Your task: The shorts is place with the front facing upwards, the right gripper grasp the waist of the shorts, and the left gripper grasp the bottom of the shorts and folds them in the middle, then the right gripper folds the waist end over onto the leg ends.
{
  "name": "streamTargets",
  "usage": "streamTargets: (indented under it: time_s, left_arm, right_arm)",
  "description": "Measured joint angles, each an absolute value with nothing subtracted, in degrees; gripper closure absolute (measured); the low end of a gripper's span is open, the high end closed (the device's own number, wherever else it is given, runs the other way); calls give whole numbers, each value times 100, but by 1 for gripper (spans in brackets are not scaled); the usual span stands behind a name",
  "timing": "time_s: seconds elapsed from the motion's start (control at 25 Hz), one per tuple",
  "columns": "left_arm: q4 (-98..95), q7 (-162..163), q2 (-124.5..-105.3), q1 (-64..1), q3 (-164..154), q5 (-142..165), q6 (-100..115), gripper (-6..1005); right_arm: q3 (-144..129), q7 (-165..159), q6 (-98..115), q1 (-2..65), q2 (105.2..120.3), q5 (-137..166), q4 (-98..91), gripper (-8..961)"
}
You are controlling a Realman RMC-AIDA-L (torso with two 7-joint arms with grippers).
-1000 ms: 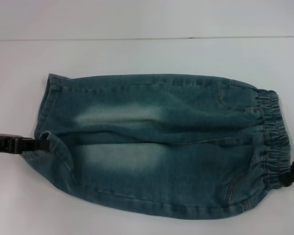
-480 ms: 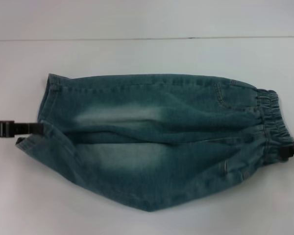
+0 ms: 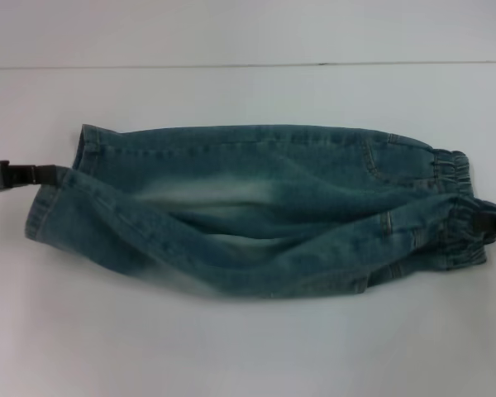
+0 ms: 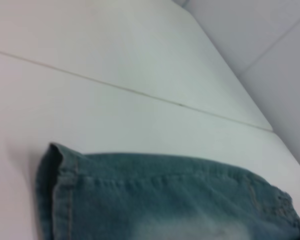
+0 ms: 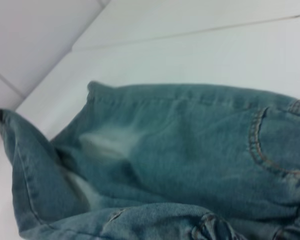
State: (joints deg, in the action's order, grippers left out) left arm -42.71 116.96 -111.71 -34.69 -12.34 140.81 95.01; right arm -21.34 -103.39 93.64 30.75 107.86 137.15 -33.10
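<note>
Two claws are at work, one at each end of the shorts. Left claw (image 3: 41, 174) sits at the bench's left edge w/ its tips pinched on the near leg hem, holding that hem up off the bench. Right claw (image 3: 489, 222) is at the far right, mostly out of frame, clamped on the elastic waist at the near side, waist edge raised too.

Between them the shorts (image 3: 264, 207) lie lengthwise across the white bench (image 3: 248, 347), waist to the right, leg ends to the left. Near half hangs as a lifted flap over the far half, which lies flat on the bench. Lengthwise fold looks about halfway, not yet laid down.

Right wrist view shows the lifted leg draping in soft folds; left wrist view shows the far leg hem lying flat.

Handling, as a guess: denim is soft and floppy but w/ some weight, so it sags in the middle betw. grips. Not slippery, not fragile. Best holds are the thick stitched hem and the gathered waistband, since those edges give the claws bulk to bite.
</note>
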Motion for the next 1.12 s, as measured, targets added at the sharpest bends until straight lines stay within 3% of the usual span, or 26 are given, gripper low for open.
streamTargets:
  time_s: [1.12]
  left_arm:
    - [-3981,11756,-11237,-3456,-1270,13366,8572,945]
  right_arm:
    - [-1403,-10676,8545,3234,10829,13332,-3194,910]
